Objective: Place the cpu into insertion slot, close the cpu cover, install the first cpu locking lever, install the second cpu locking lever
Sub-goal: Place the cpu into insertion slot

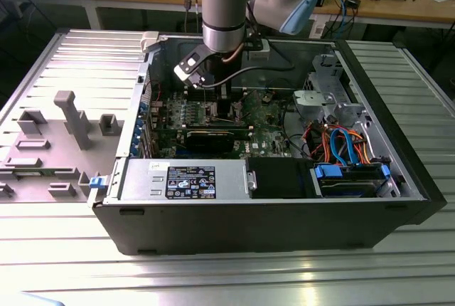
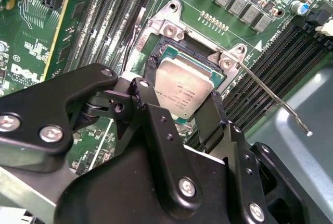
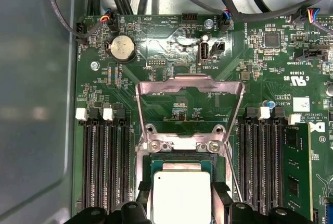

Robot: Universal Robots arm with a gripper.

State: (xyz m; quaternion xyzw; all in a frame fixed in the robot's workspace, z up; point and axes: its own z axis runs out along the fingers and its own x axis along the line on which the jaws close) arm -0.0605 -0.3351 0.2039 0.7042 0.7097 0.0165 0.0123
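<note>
The black tool (image 2: pixel 179 86) looks clenched on the flat square silver-grey cpu (image 3: pixel 182 200) seated in the silver-framed insertion slot (image 3: pixel 182 157); dragging it askew could damage that slot.

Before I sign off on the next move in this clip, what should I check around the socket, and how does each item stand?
1. cpu lined up within the insertion slot: ok, it lies square inside the silver frame in both wrist views.
2. cpu seated flat on the contacts: cannot tell.
3. cpu cover open and off the chip: ok, it lies folded back over the board.
4. Locking lever unlatched: ok, it angles up and away from the socket.
5. Gripper hold on the cpu: cannot tell; it straddles the chip.
</note>
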